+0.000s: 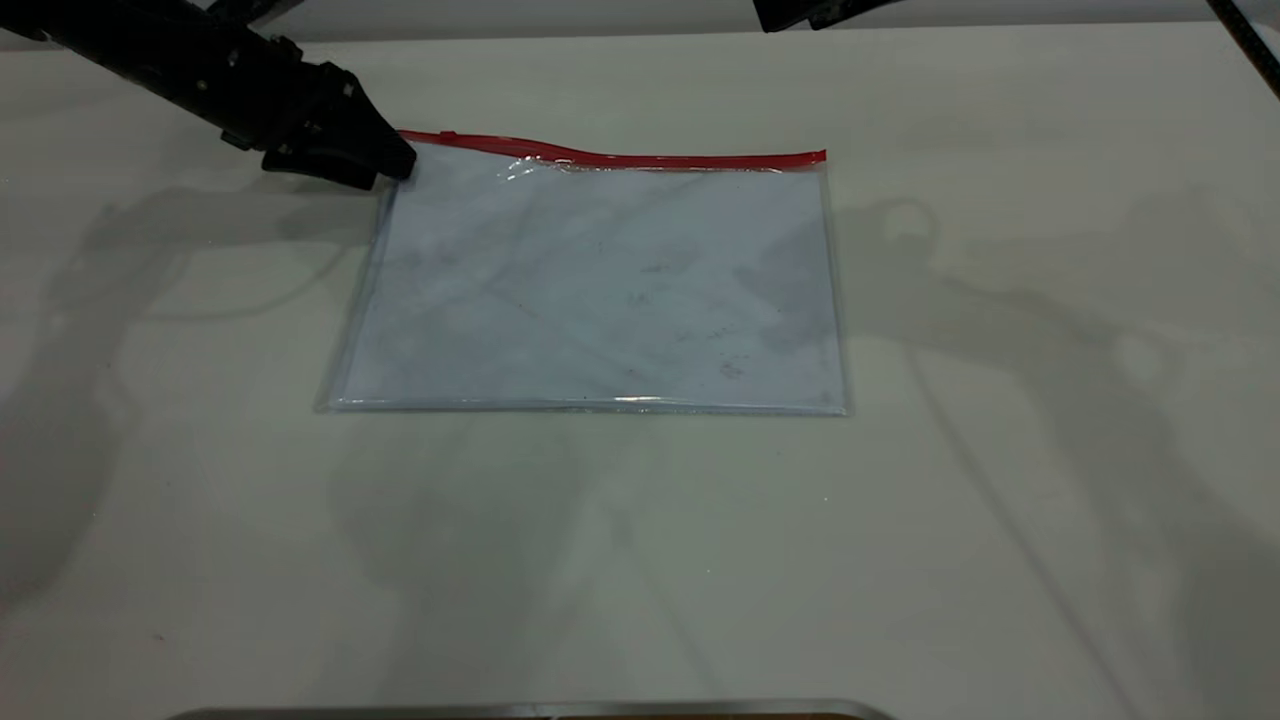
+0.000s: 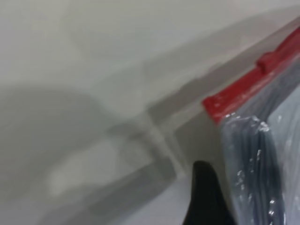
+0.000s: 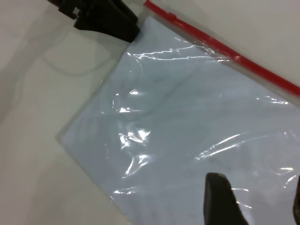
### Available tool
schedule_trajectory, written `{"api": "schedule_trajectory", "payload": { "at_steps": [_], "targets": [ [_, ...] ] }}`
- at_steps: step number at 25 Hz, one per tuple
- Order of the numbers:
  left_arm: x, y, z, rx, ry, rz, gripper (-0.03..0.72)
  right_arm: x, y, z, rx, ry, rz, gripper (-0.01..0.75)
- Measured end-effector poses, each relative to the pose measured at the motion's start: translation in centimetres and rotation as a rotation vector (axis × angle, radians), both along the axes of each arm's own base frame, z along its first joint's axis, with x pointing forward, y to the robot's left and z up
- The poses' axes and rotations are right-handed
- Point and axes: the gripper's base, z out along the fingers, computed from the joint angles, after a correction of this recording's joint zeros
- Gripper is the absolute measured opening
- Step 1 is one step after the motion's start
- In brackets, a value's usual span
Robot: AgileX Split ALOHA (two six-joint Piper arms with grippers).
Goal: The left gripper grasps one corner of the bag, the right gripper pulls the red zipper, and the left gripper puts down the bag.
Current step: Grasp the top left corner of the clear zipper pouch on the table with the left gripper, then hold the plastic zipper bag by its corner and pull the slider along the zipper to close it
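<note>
One flat clear plastic bag lies mid-surface. Black cone-tipped left claw meets its ten-o'clock corner; grip state unclear. Right claw hovers spread; next, clamp, then pull red zipper.

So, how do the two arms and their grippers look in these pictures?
Both are matt black. The left gripper is a bulky, angular housing narrowing to a blunt wedge, with small pale markings on its body; no cable is visible. The right gripper shows two plain dark fingers, rounded at the tips, without markings.
</note>
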Motion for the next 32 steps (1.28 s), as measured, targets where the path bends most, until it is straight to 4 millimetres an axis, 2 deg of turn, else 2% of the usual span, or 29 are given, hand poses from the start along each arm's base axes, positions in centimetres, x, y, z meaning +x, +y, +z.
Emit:
{"api": "schedule_trajectory", "payload": {
  "at_steps": [5,10,13,18,19,26,32],
  "targets": [
    [-0.4,-0.6,-1.5,-0.084,0.021,-0.003,0.55,0.1,-0.1,0.0,-0.006,-0.005,-0.009,0.414],
    [-0.4,-0.8,-1.2,-0.112,0.01,-0.03,0.513,0.1,-0.1,0.0,-0.007,-0.006,-0.011,0.414],
    [-0.5,-0.8,-1.2,-0.114,0.007,-0.039,0.407,0.1,-0.1,0.0,-0.007,-0.006,-0.01,0.414],
    [-0.4,-0.9,-0.9,-0.118,-0.001,-0.05,0.087,0.5,0.0,-0.4,-0.009,-0.006,-0.005,0.414],
    [-0.4,-0.9,-0.8,-0.116,-0.009,-0.059,0.06,0.9,0.1,-0.5,-0.012,-0.017,0.002,0.414],
    [-0.4,-1.2,0.9,-0.119,-0.136,-0.211,0.053,4.7,1.8,-2.3,0.02,-0.09,0.169,0.414],
    [-1.2,-1.9,1.6,-0.153,-0.378,-0.533,0.053,7.6,3.7,-5.7,0.109,-0.096,0.338,0.414]
  ]
}}
